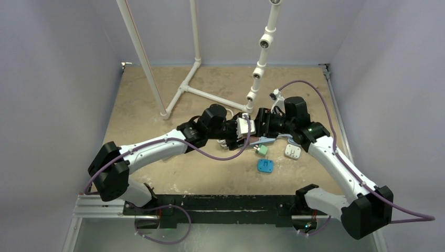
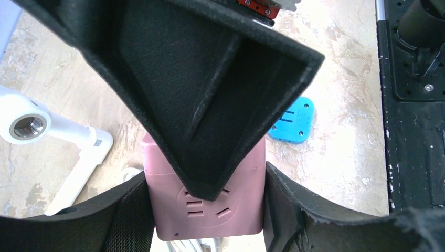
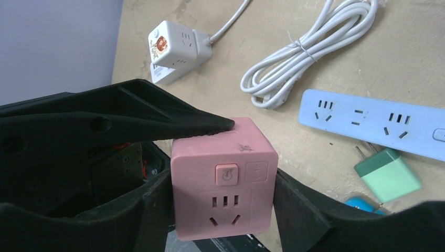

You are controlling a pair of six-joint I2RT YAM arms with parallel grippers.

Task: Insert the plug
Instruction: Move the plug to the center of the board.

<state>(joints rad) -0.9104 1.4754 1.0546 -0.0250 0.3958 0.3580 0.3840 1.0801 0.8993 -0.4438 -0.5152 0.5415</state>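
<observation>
A pink cube socket (image 3: 225,184) is held above the table between both grippers. My right gripper (image 3: 223,210) is shut on its two sides, with the button face towards the camera. My left gripper (image 2: 204,205) is shut on the same cube (image 2: 210,223) from the other side, and one right finger (image 2: 210,105) covers its top. In the top view the cube (image 1: 245,126) sits where the left gripper (image 1: 237,129) and right gripper (image 1: 258,126) meet. A green plug (image 3: 388,174) lies on the table beside a light blue power strip (image 3: 372,118).
A white cube socket (image 3: 173,44) and its coiled white cable (image 3: 309,47) lie behind. A blue adapter (image 1: 265,166) and a white adapter (image 1: 292,151) lie near the green plug (image 1: 261,150). A white PVC pipe frame (image 1: 183,89) stands at the back.
</observation>
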